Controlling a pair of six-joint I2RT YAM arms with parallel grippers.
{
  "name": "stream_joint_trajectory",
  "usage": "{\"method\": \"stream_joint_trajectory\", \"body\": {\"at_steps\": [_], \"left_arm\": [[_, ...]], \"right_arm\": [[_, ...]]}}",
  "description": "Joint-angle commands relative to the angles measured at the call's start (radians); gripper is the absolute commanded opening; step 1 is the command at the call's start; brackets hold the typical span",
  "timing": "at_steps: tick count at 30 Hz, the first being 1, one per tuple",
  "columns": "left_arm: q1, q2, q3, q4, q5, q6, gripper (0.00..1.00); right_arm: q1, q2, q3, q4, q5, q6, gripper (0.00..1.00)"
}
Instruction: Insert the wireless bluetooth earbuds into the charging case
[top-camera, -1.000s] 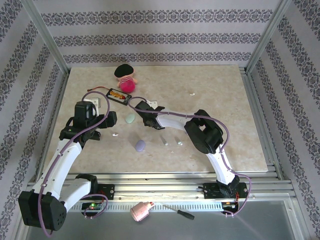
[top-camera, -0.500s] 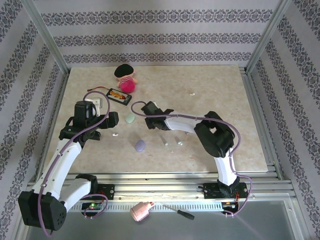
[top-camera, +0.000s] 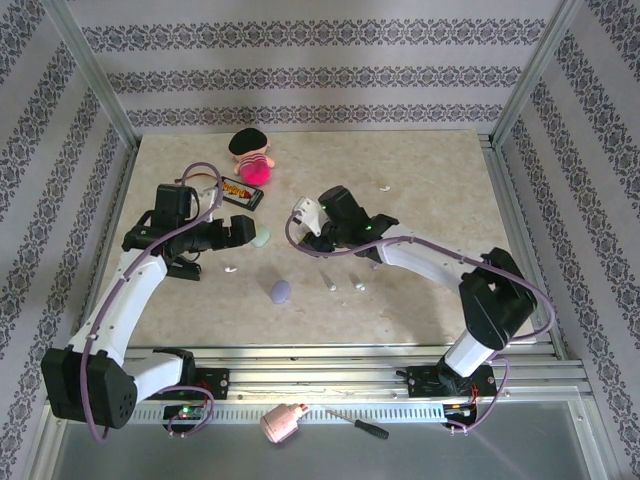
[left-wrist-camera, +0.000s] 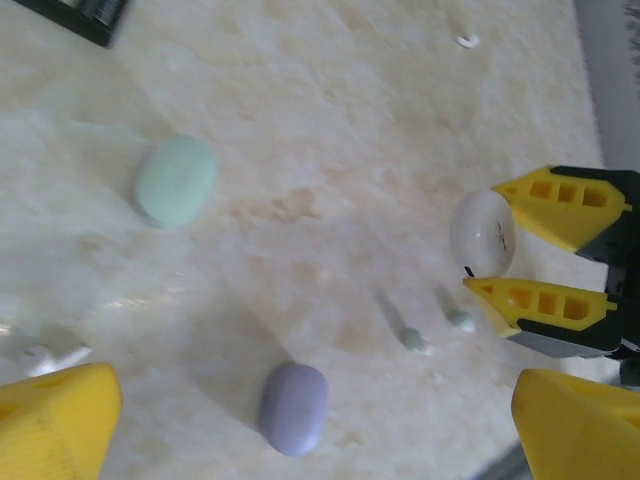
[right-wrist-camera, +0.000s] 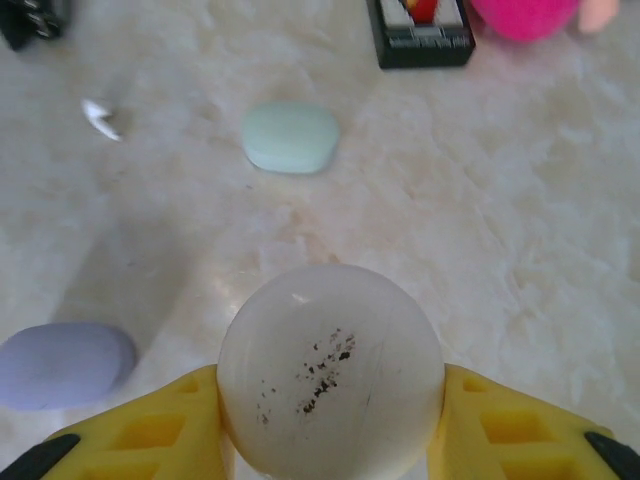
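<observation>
1. Worktop (top-camera: 430, 200): carries most things.
2. Right claw (right-wrist-camera: 330, 425): clamped on the white case (right-wrist-camera: 330, 350), beyond the lilac case (top-camera: 281, 291).
3. Left claw (top-camera: 243, 231): jaws wide apart, empty, beyond and left of the lilac case.
4. Two stem earbuds (left-wrist-camera: 412, 340): loose on the worktop, near the lilac case's right.
5. Step: case gripped, buds not in. Next move probably calls for opening the case, then a fine pinch on a bud.

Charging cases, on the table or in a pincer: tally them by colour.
Mint green case: 1
Lilac case: 1
White case: 1
Total: 3
</observation>
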Motion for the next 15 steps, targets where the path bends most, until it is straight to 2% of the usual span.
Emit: {"method": "stream_joint_trajectory", "body": {"at_steps": [1,5,7,15], "left_arm": [[-0.026,0.025,0.070,-0.026,0.177,-0.085,0.99],[-0.065,0.048,0.075,0.052,0.269,-0.180,0.94],[-0.086,0.067,0.077,0.084,0.302,-0.229,0.88],[-0.192,0.117,0.054,0.298,0.340,-0.433,0.78]], "right_arm": [[-0.019,-0.063,0.002,-0.051,-0.150,-0.083,0.40],[-0.022,-0.105,0.015,-0.097,-0.231,-0.118,0.40],[-0.027,-0.122,0.021,-0.115,-0.268,-0.134,0.40],[-0.035,-0.170,0.019,-0.097,-0.301,-0.140,0.40]]}}
